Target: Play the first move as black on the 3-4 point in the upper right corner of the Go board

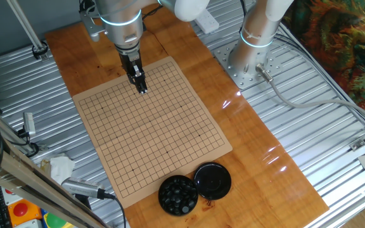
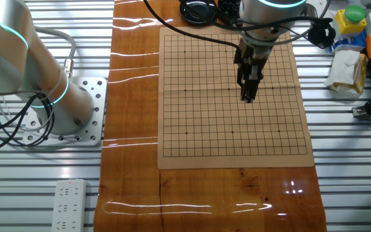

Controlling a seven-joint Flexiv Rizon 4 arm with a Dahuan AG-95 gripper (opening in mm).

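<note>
Board (image 1: 154, 130) lies flat on the tabletop (image 1: 258, 158) under our hand (image 1: 142, 89), grid bare, no stones played. Hand hangs high near the far corner; we can't tell if a black stone is pinched there, so the step isn't clear either. Next: check the fingertips; if empty, go to the bowl, pick up a black stone. Spare stones sit in the bowl (image 1: 178, 194) well off at the opposite edge.

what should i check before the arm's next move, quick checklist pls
1. Board lies flat on the tabletop: ok.
2. No stones on the grid so far: ok.
3. Gripper is high over the far part of the board: ok.
4. Black stone between the fingertips: cannot tell, too small to see.
5. Tip sits over the right intersection: cannot tell from either view.
6. Bowl of black stones and lid stand off the grid: ok.
</note>
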